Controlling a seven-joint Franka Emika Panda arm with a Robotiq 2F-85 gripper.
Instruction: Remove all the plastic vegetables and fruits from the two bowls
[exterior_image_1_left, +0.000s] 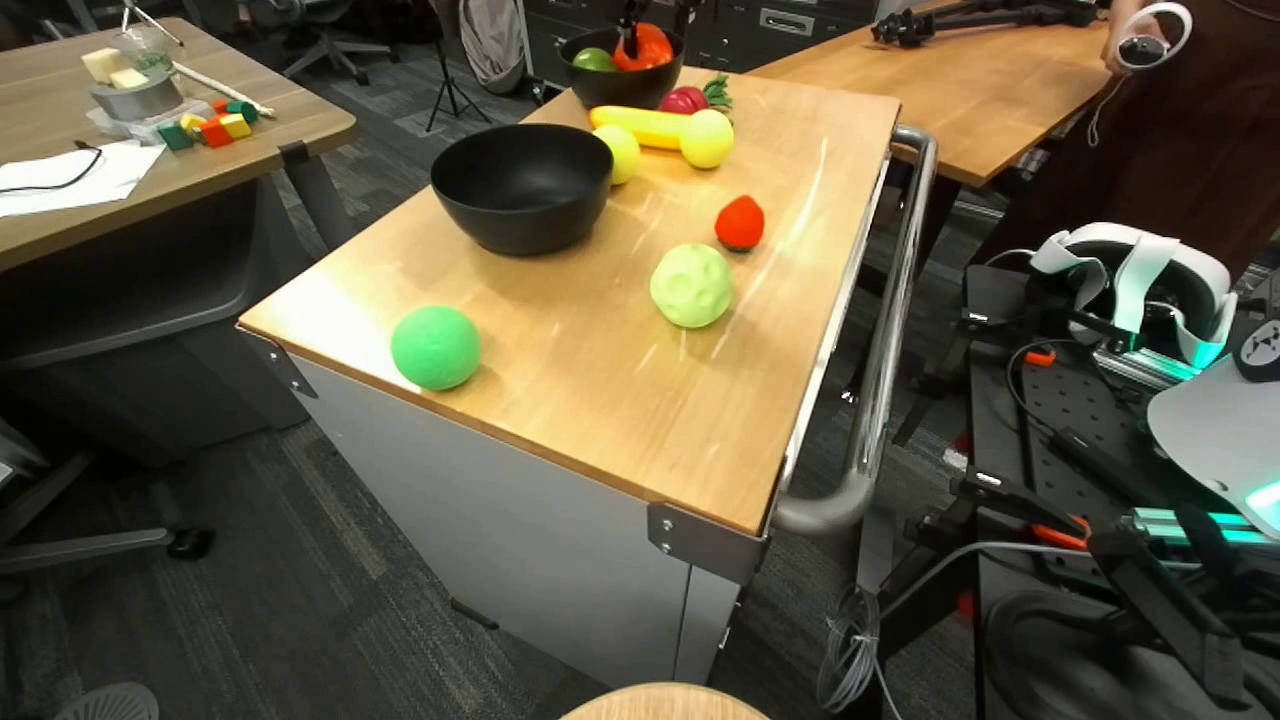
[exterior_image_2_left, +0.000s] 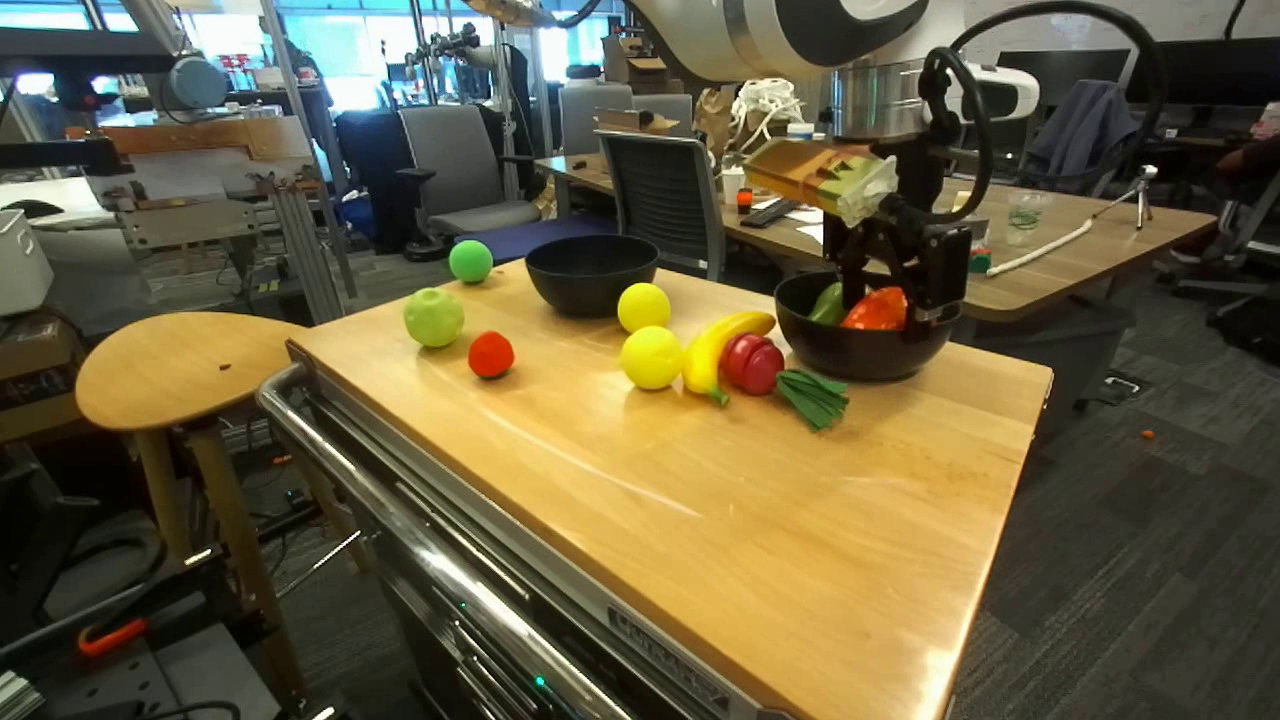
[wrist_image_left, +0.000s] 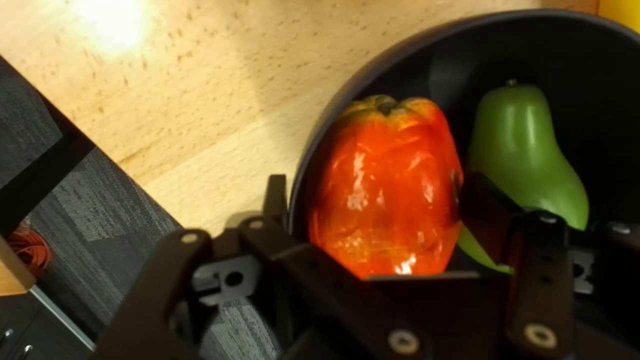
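Observation:
A black bowl (exterior_image_1_left: 612, 94) (exterior_image_2_left: 862, 356) holds a shiny orange-red pepper (exterior_image_2_left: 873, 310) and a green pear (wrist_image_left: 520, 135). In the wrist view the pepper (wrist_image_left: 387, 185) lies against the bowl's wall, the pear beside it. My gripper (exterior_image_2_left: 890, 290) is lowered at this bowl with its fingers wide apart. In the wrist view the gripper (wrist_image_left: 371, 187) has one finger just outside the rim and the other inside, between pepper and pear, close against the pepper. Whether it touches is unclear. A second black bowl (exterior_image_1_left: 525, 220) shows nothing inside; it stands farther along the table (exterior_image_2_left: 590, 285).
On the table lie a banana (exterior_image_2_left: 712, 350), a red radish with green leaves (exterior_image_2_left: 752, 362), two yellow balls (exterior_image_2_left: 652, 357) (exterior_image_2_left: 643, 307), a red strawberry-like piece (exterior_image_1_left: 740, 222), a light green ball (exterior_image_1_left: 692, 285) and a green ball (exterior_image_1_left: 436, 347) near the edge. A metal rail (exterior_image_1_left: 890, 330) runs alongside.

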